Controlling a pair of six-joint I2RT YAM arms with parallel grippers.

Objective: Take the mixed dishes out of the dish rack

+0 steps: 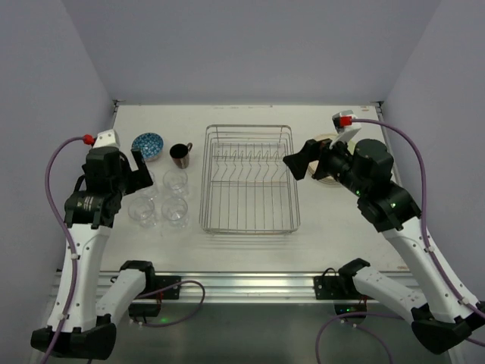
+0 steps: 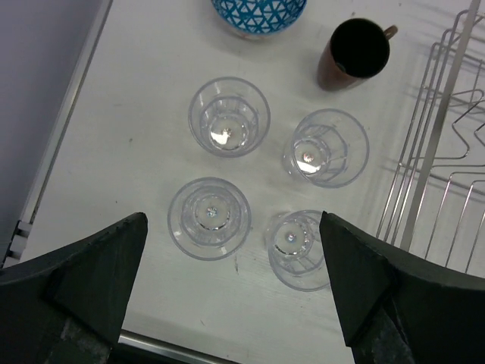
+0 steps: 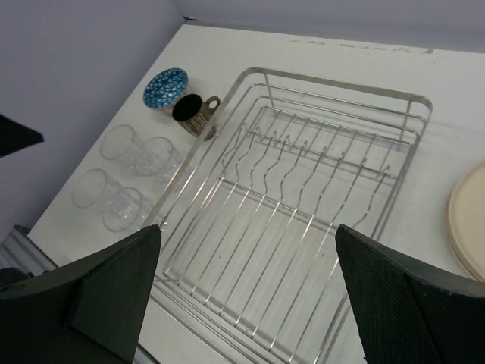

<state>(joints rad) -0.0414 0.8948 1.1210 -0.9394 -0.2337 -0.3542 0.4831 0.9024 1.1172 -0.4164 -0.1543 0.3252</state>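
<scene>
evidently the dish rack holds nothing: its wire floor and row of prongs show bare in the right wrist view, so the unloading looks done. the four clear glasses stand upright in a two-by-two group on the worktop left of the rack, with the blue-patterned bowl and the dark brown mug just behind them. the cream plates lie right of the rack, partly hidden by the right arm. the left gripper hovers above the glasses with its jaws spread wide and empty. the right gripper hangs over the rack, equally wide and holding nothing. the glasses look light, rigid, slick and breakable, so a gentle pinch across one wall at the rim would probably suit. the mug offers its handle or rim. the plates, likely heavier and brittle, want a hold on the edge.
</scene>
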